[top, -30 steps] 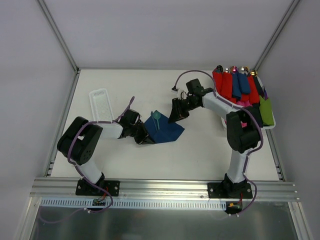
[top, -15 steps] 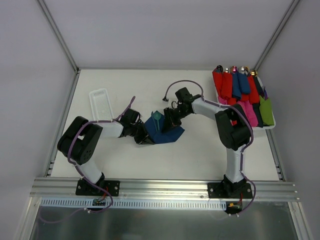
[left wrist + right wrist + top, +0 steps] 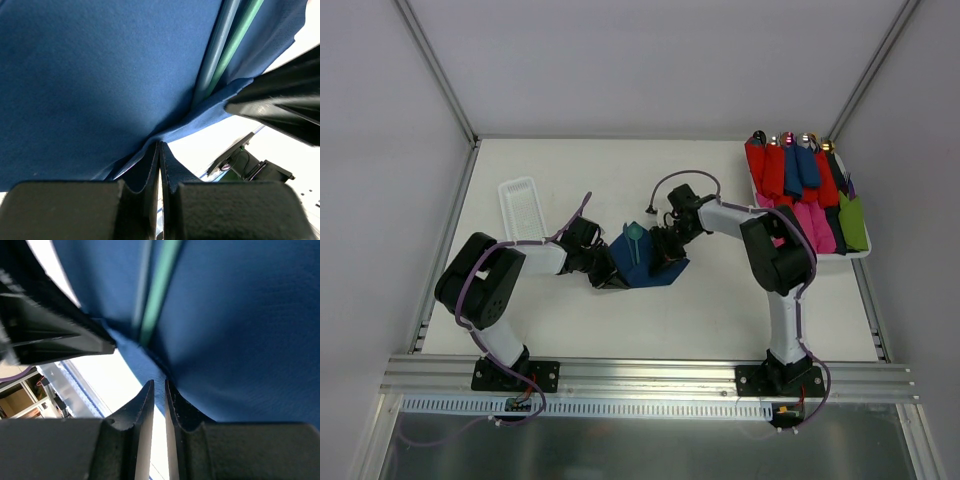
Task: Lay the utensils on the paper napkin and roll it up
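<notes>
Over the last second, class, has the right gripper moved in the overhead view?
Yes. The right gripper has shifted left and nearer the arm bases, further from the tray of coloured rolls, and now sits at the napkin's right edge.

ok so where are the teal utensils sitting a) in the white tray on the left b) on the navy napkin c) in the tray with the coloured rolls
b, the teal utensils lie on the navy napkin, their handles crossing the blue paper in both wrist views
</notes>
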`<state>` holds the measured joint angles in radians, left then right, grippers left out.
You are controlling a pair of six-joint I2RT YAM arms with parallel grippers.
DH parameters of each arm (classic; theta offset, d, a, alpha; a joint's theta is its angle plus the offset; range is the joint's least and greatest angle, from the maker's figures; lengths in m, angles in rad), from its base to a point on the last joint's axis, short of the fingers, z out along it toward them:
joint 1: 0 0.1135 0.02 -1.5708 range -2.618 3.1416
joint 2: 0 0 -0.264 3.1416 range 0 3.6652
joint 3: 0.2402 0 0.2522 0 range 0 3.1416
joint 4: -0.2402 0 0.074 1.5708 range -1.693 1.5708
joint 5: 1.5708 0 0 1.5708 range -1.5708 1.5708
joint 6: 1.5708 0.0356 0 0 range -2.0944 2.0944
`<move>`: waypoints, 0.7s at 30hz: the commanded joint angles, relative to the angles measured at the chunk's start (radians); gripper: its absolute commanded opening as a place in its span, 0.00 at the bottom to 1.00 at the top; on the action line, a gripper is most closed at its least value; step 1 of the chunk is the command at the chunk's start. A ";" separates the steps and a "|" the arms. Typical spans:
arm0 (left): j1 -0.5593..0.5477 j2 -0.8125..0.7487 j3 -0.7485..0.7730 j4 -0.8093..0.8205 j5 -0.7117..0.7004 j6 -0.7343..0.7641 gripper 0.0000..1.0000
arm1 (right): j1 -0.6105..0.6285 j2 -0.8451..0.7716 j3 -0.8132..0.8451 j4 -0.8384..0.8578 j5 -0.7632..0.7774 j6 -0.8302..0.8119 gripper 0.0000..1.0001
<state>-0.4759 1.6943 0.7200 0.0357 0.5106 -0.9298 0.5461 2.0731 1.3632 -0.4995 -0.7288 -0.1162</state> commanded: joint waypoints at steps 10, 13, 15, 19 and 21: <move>0.010 0.015 -0.008 -0.097 -0.069 0.039 0.00 | 0.012 -0.062 -0.019 0.111 -0.131 0.055 0.19; 0.010 0.015 -0.010 -0.097 -0.070 0.039 0.00 | 0.005 -0.073 -0.053 0.191 -0.214 0.085 0.19; 0.008 0.011 -0.011 -0.097 -0.070 0.039 0.00 | 0.000 -0.071 -0.067 0.249 -0.245 0.113 0.20; 0.010 0.007 -0.014 -0.097 -0.070 0.042 0.00 | -0.003 -0.061 -0.088 0.300 -0.296 0.168 0.20; 0.010 0.005 -0.014 -0.097 -0.070 0.046 0.00 | -0.012 -0.048 -0.104 0.361 -0.319 0.206 0.20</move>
<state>-0.4759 1.6943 0.7204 0.0322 0.5121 -0.9272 0.5472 2.0560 1.2747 -0.2432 -0.9600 0.0181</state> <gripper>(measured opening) 0.006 0.198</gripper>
